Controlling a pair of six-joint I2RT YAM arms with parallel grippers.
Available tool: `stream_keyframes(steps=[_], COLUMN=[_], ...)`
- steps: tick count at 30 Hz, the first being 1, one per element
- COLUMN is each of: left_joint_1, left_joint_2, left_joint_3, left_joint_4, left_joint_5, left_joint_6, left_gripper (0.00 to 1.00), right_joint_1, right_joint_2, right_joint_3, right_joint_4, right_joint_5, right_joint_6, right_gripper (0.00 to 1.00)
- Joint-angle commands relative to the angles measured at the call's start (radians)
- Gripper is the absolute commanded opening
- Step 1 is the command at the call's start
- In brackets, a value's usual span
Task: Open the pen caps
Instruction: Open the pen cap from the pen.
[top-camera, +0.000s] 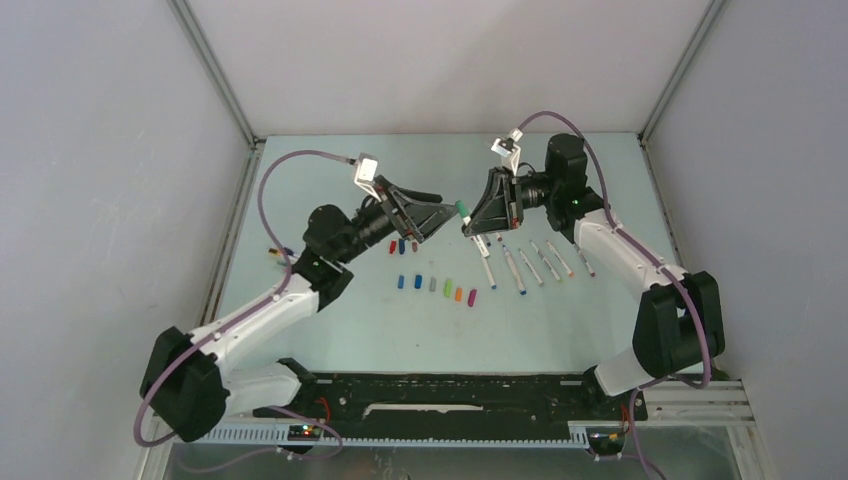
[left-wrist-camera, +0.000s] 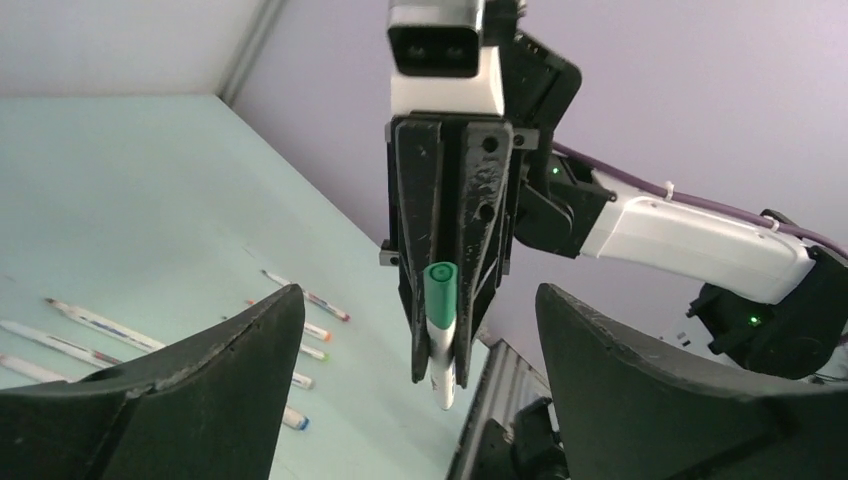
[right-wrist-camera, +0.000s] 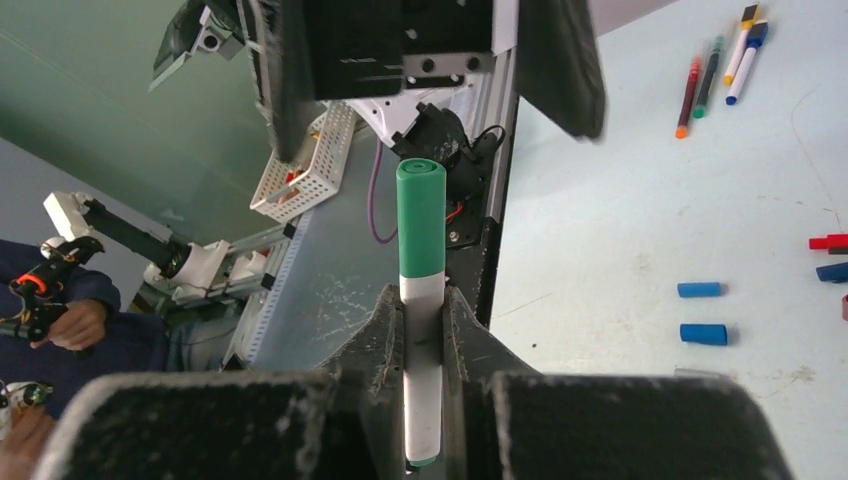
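Two robot arms meet above a pale green table, one holding a green-capped pen.
The right gripper is clamped on the white barrel of the pen. Its green cap is on and points at the left gripper, whose fingers stand wide apart just in front of the cap, touching nothing. Below, loose caps lie in a row near other pens.

Bright, even, diffuse light; faint soft shadows. Top view sharp; wrist views blur their own near fingers.
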Motion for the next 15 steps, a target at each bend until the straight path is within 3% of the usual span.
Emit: stream_keyframes(steps=[1,8,12,15], left_joint_1=[0.0,-0.029,-0.033,-0.039], left_joint_2=[0.074,0.121,0.152,0.163], left_joint_3=[0.066,0.074,0.092,0.097], left_joint_4=[0.165,0.211,0.223,0.225], left_joint_5=[0.083,0.066,0.083,0.083], left_joint_6=[-0.145,-0.169,-0.173,-0.167], left_gripper=[0.86,0.8,0.6,0.56], right_joint_1=[-0.001,0.002,0.004,0.005], right_joint_2=[-0.041,-0.039,-0.037,-0.038], right_joint_3=[0.004,0.004,0.004,0.004], right_joint_4=[-0.076,-0.1,-0.102,-0.102], right_joint_5=[-0.028,-0.016,-0.012,-0.011], right_joint_6=[-0.112,-0.132,-0.133,-0.13], right_gripper=[0.0,0.0,0.0,0.0])
